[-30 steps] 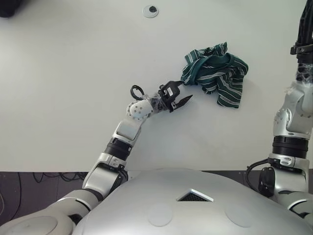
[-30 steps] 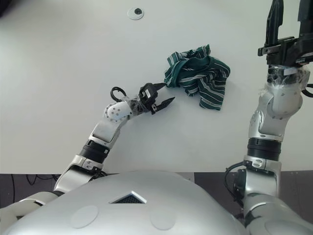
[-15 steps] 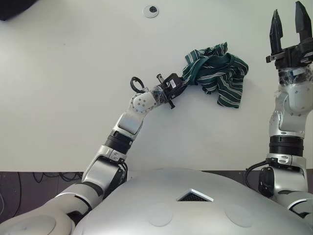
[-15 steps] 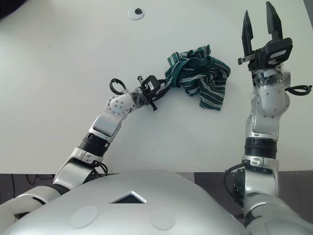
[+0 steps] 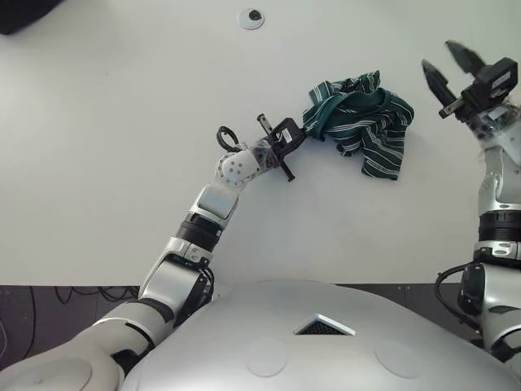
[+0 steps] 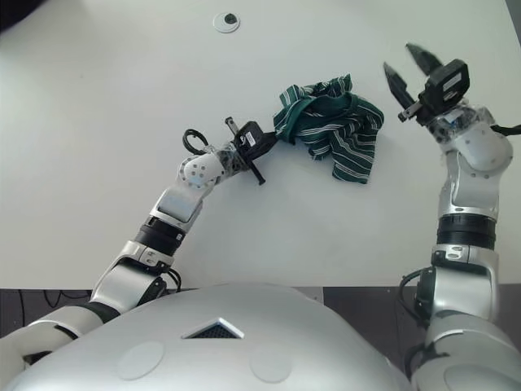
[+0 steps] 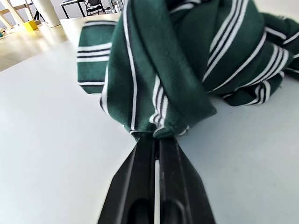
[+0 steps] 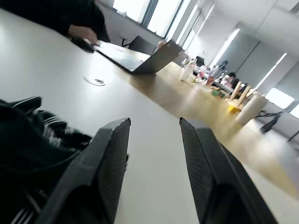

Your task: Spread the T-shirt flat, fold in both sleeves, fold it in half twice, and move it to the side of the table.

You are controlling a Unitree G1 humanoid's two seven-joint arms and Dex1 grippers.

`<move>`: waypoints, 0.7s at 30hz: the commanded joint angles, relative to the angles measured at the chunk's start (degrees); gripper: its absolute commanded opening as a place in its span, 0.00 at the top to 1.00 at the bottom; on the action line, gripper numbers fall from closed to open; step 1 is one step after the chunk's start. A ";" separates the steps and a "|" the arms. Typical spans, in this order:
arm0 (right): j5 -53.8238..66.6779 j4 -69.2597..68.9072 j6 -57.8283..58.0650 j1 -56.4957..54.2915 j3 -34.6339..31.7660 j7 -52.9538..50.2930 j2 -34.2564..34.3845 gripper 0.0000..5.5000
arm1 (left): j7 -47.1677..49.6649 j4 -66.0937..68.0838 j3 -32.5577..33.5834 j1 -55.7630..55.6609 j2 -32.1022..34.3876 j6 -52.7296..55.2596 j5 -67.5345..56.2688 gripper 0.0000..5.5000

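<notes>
T-shirt: The green, white-striped T-shirt (image 5: 358,122) is lying bunched in a heap on the white surface (image 5: 122,147), with no sleeve or hem laid out.
Left end effector: The left end effector (image 7: 154,140) is gripping a fold at the T-shirt's left edge, its jaws pressed tight together on the cloth.
Right end effector: The right end effector (image 6: 397,57) is hovering off the T-shirt's right side, apart from it and raised above the surface. Its fingers are partly open and holding nothing.
Other: A small round disc (image 5: 251,18) is sitting well beyond the T-shirt, off to its left.
Step in hand: By the look of it, the spreading step is only beginning, since one edge is being held and the rest is crumpled. Nothing of the folding is done.
Next move: It is likely calling for the right end effector to come down on the T-shirt's right edge and close on a single layer. Both arms could then draw the cloth apart. Which part of the garment each side is offering cannot be told from the heap.
</notes>
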 commanded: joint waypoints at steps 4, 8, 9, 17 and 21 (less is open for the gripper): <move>-1.86 7.16 5.32 -3.87 3.51 10.04 -3.02 0.65 | -0.16 -1.81 0.46 2.12 1.80 1.18 0.08 0.99; -4.11 10.66 4.25 -5.49 4.10 10.77 -2.93 0.65 | -0.21 -2.40 0.30 2.35 1.78 1.59 0.14 0.99; -4.46 11.27 4.11 -5.74 4.15 10.91 -2.79 0.65 | -0.26 -2.61 0.30 2.47 1.85 1.69 0.12 0.99; -6.25 14.70 2.97 -7.46 4.59 10.94 -1.95 0.77 | -0.24 -4.33 0.20 3.39 2.03 2.55 0.05 1.00; -6.19 15.02 3.24 -7.77 4.73 11.46 -1.69 0.88 | -0.16 -4.75 0.15 3.64 2.05 2.76 0.15 1.00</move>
